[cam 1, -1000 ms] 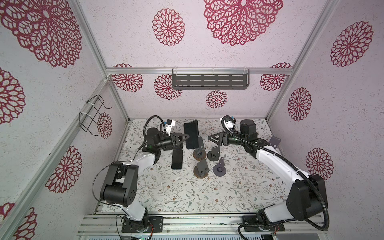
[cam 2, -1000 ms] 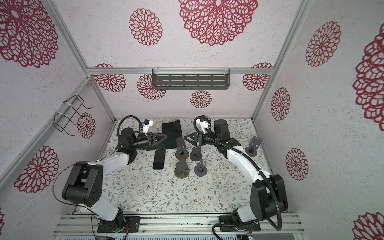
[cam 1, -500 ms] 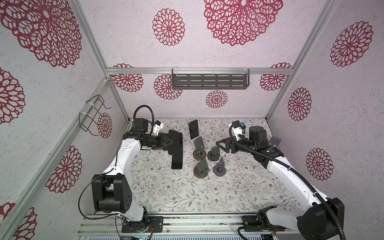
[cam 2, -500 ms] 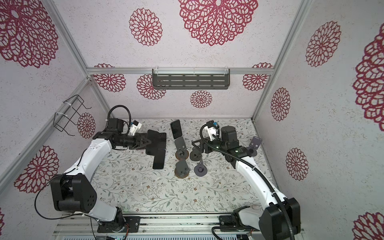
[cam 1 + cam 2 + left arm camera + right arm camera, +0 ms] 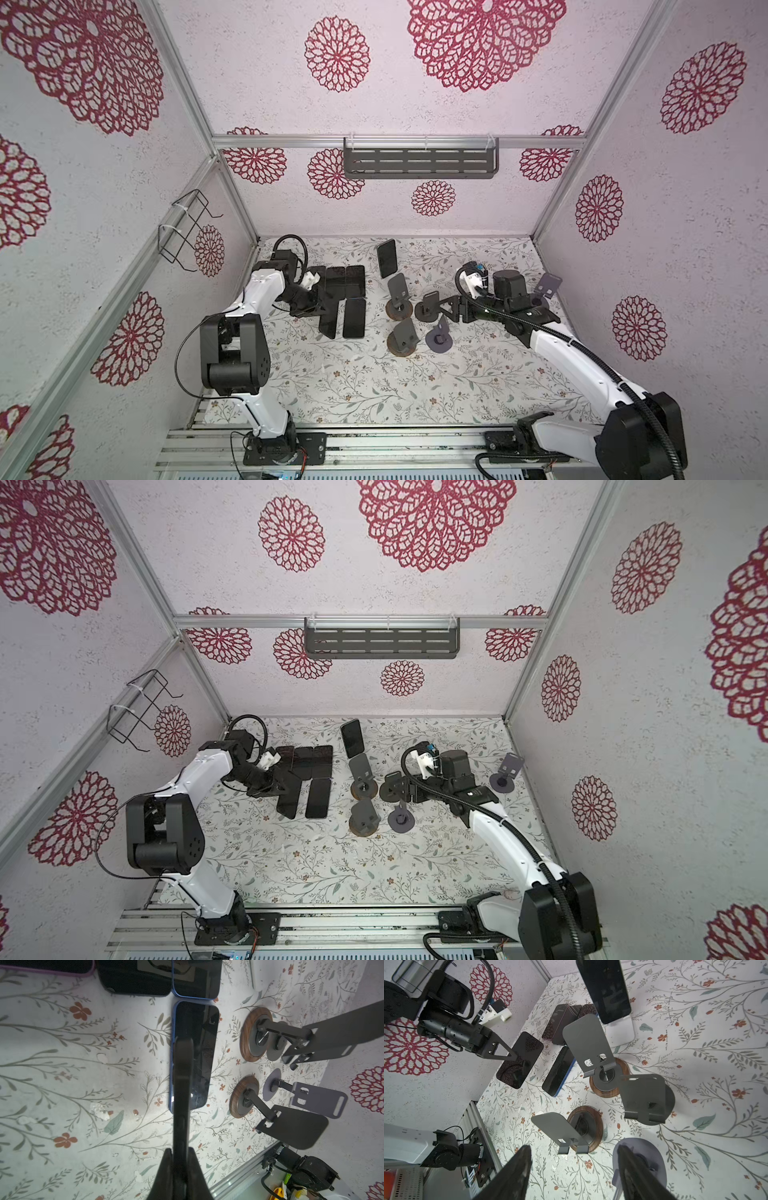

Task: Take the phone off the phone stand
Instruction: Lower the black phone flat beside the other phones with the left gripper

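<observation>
Left wrist view shows the left jaws clamped on a dark phone (image 5: 182, 1084), seen edge-on, held just beside a blue-edged phone (image 5: 199, 1053) that lies flat on the floral surface (image 5: 83, 1084). The right jaws stand wide apart, gripping nothing, near the grey stands (image 5: 588, 1043). A second phone (image 5: 386, 257) leans on a white stand (image 5: 620, 1030) at the back.

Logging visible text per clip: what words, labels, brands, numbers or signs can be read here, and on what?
None: no text is readable in any view.
The held phone, the standing phone and the flat phones show dark, blank screens.
The grey stands bear no visible marking.
The clutter in the left wrist view's corner is too small to read.
</observation>
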Available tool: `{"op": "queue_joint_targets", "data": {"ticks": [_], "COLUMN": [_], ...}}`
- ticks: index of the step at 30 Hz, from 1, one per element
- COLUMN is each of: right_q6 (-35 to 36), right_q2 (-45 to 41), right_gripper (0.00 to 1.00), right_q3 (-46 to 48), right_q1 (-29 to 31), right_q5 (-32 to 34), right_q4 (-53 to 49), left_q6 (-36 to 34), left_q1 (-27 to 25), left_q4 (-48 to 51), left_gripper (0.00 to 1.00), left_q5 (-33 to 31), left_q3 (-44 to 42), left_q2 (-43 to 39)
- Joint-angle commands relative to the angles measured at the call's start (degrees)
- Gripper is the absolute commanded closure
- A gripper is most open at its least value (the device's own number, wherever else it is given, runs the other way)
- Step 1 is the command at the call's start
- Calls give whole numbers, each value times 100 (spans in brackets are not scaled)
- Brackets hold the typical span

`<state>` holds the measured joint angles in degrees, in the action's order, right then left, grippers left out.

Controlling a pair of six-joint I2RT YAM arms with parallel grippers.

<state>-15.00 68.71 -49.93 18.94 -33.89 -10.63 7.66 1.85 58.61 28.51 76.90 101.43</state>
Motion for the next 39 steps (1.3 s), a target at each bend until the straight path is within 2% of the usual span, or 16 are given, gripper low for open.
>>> {"op": "queue_joint_targets", "data": {"ticks": [1, 15, 23, 39], "right_q6": [113, 30, 37, 82], "right_q2": [-332, -141, 68, 120], "right_gripper": [31, 31, 31, 31], "right_q3": [1, -198, -327, -360], "right_q1": [-29, -31, -31, -31], "right_q5": [172, 115, 67, 14], "right_q4": [105, 99, 141, 141], "left_q6": [-95, 130, 208, 340], "left_q1": [32, -37, -129, -229], "left_q4": [-389, -708, -606, -709], "left_gripper": [100, 100, 100, 100], "left_q5": [-125, -146, -458, -289], "left_q3": [-7, -150, 12, 97], "left_q2": [63, 350, 608, 852]}}
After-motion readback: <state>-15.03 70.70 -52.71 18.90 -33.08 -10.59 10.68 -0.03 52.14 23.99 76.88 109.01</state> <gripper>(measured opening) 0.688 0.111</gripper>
